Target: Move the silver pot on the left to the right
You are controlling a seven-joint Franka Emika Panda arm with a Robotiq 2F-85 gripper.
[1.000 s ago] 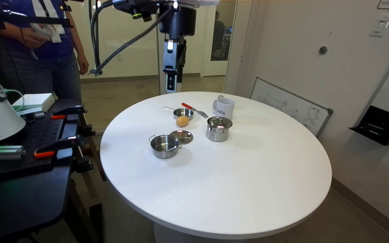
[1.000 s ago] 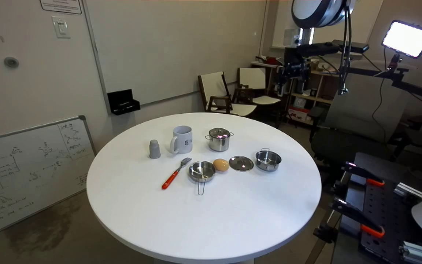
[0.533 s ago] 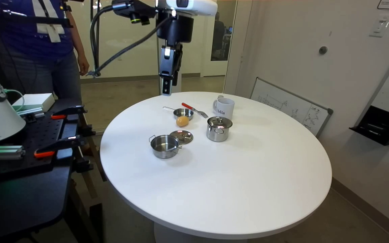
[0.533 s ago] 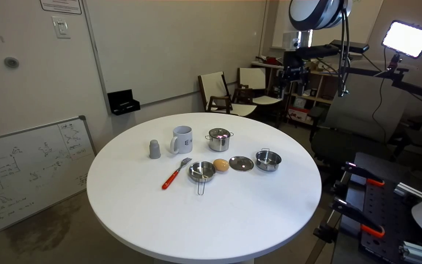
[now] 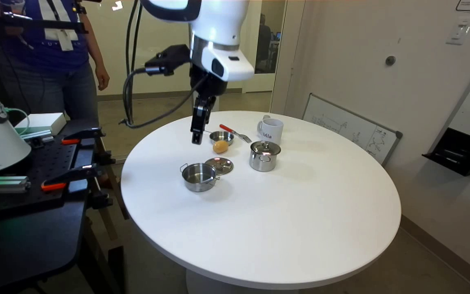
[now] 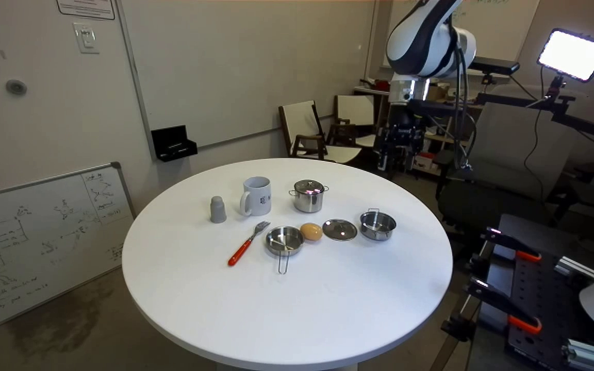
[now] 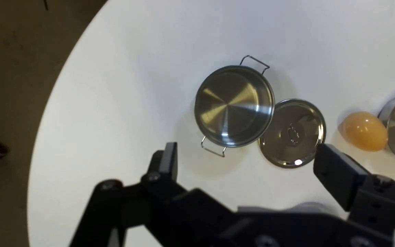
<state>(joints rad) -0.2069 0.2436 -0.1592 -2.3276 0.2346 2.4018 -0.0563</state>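
Nine pieces of seven kinds on one tabletop (image 6: 276, 309)

There are two pots, one low silver pot (image 7: 234, 106) and one taller cylindrical pot (image 6: 308, 202); two lids, one fitted lid (image 6: 307, 186) on the taller pot and one loose lid (image 6: 340, 230); then one of each remaining kind: one long-handled pan (image 6: 287, 238), one orange egg-shaped thing (image 6: 311, 232), one red-handled fork (image 6: 248, 243), one white mug (image 6: 259, 198) and one grey upright piece (image 6: 217, 211).

In an exterior view, round white table (image 6: 276, 314). Frame right to left: low silver pot (image 6: 378, 227), round silver lid (image 6: 340, 230), orange egg (image 6: 311, 232), lidded silver pot (image 6: 308, 200), silver pan (image 6: 283, 242), white mug (image 6: 259, 198), red-handled fork (image 6: 247, 245).
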